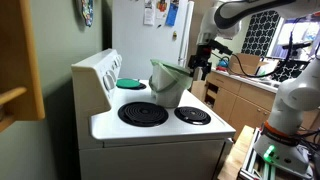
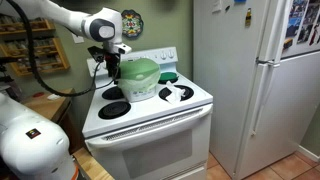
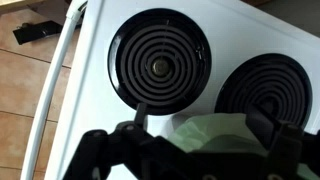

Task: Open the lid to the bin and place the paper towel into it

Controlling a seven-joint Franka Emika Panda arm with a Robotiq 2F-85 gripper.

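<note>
The pale green bin (image 1: pixel 172 88) stands on the white stove between the burners, and it also shows in an exterior view (image 2: pixel 140 82). Its domed lid (image 2: pixel 141 68) sits on top; I cannot tell if it is raised. My gripper (image 1: pixel 201 64) is at the bin's upper edge, on the side away from the stove's back panel (image 2: pixel 113 68). In the wrist view my fingers (image 3: pixel 203 125) are spread wide, with the green lid edge (image 3: pixel 218 135) between them. A paper towel shows in an exterior view.
A darker teal round disc (image 1: pixel 130 83) lies on a rear burner beside the bin. Black coil burners (image 3: pixel 160 62) are below my wrist. A white fridge (image 2: pixel 255 80) stands next to the stove. Counters and cabinets (image 1: pixel 235 95) are behind the arm.
</note>
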